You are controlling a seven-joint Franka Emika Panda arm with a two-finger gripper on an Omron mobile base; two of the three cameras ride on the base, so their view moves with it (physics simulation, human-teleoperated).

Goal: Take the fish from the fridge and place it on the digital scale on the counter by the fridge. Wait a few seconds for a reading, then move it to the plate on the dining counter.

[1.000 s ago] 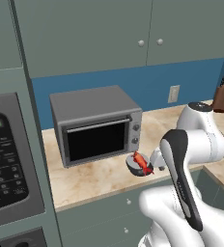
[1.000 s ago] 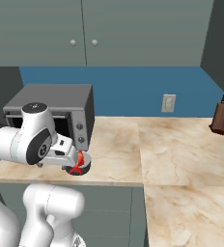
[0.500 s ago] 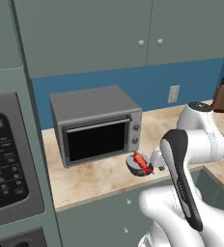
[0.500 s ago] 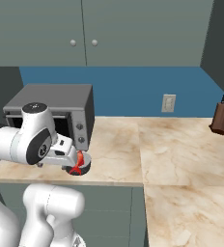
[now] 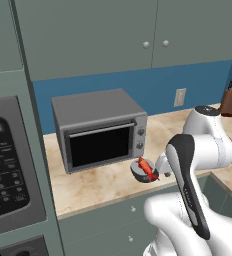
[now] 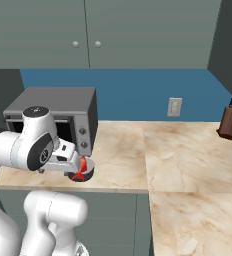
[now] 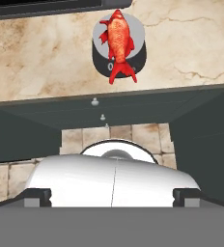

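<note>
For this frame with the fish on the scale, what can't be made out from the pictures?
- The scale's readout: the fish lies across it in the hand view, and it is too small in the base views.
- The plate: it appears in none of the views.
</note>
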